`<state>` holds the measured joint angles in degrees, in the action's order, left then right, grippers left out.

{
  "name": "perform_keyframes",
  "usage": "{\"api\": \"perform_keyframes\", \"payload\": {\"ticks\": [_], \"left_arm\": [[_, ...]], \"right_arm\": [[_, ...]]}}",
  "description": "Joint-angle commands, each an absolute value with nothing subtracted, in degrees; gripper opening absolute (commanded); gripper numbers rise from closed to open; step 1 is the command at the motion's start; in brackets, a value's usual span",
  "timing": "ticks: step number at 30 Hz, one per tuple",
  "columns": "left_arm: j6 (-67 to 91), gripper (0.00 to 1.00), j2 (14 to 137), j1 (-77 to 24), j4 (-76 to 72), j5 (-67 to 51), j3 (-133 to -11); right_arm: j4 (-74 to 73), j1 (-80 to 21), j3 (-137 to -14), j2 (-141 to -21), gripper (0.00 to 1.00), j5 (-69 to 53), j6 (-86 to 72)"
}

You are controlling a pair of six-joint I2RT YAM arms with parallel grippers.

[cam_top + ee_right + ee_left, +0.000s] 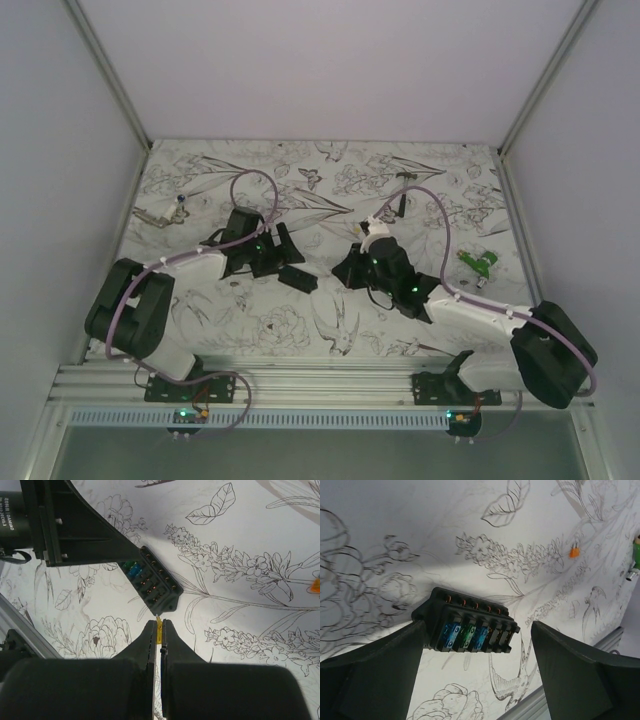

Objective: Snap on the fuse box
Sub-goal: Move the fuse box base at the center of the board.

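Note:
The fuse box [297, 278] is a small black box lying on the flower-print table between the two grippers. In the left wrist view the fuse box [470, 622] shows blue and green fuses in its slots, with several empty slots beside them. My left gripper [477, 640] is open wide, its fingers [380, 675] either side of the box and close to its left end. My right gripper [160, 629] is shut on a thin yellow fuse [159, 630], whose tip is just short of the near corner of the fuse box [155, 582].
A loose orange fuse [574, 552] lies on the table and also shows in the right wrist view [316, 585]. A green object [478, 263] lies at the right. A small hammer [165, 213] lies at the back, right of the middle. Grey walls enclose the table.

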<state>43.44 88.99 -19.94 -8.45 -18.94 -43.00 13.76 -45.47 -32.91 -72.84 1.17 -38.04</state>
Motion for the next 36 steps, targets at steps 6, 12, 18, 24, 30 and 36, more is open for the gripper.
{"api": "perform_keyframes", "payload": {"ticks": [6,12,18,24,30,36], "left_arm": [[48.88,0.89,87.65,-26.41,-11.41,-17.91,-40.09],[53.51,0.90,85.43,-29.12,-13.90,-15.76,-37.60],[56.36,0.91,83.47,-32.26,-16.11,-13.93,-34.92],[56.86,0.91,83.10,-33.13,-17.07,-13.42,-34.43],[55.73,0.94,77.03,-31.36,-16.83,-12.17,-30.99],[55.89,0.90,73.41,-24.71,-16.37,-15.47,-26.35]], "right_arm": [[2.05,-48.50,-42.70,-76.61,0.00,4.98,-34.07],[-5.74,-49.97,-47.85,-79.43,0.00,7.64,-33.40],[-12.03,-50.89,-51.64,-81.93,0.00,9.01,-33.09],[-16.70,-52.08,-55.88,-84.88,0.00,10.79,-32.23],[-21.72,-53.21,-60.93,-89.27,0.00,12.46,-31.50],[-27.59,-55.05,-67.00,-95.49,0.00,15.11,-30.47]]}}
